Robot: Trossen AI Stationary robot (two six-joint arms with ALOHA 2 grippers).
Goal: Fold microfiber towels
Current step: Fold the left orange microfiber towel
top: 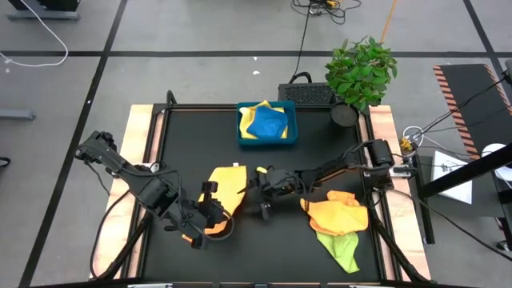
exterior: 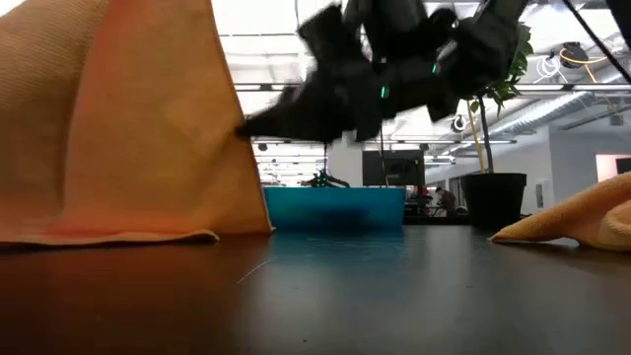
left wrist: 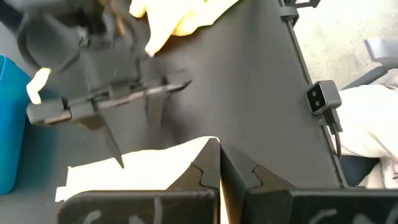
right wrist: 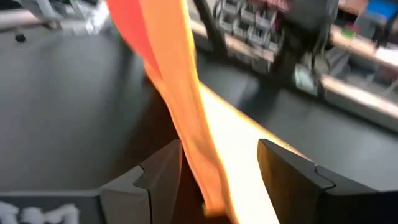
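Right tool [top: 264, 200]: fingers spread, astride the edge of the orange-yellow towel [top: 226, 192], not yet pinched.
Left tool [top: 202, 224]: clenched on the same towel's near corner.
Towel: mid-worktop [top: 320, 144], partly lifted, lying between both tools.
Key relation: towel lies left of right tool; judged nearer the left arm.

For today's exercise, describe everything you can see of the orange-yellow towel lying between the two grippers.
The orange-yellow towel is a soft, finely textured cloth, partly lifted off the black table so that it rises like a tent in the low view. The left gripper is shut on its near edge. The right gripper stands at its other side, fingers open, with a hanging fold of the cloth running between them. It lies apart from the blue tray and from the other towels.
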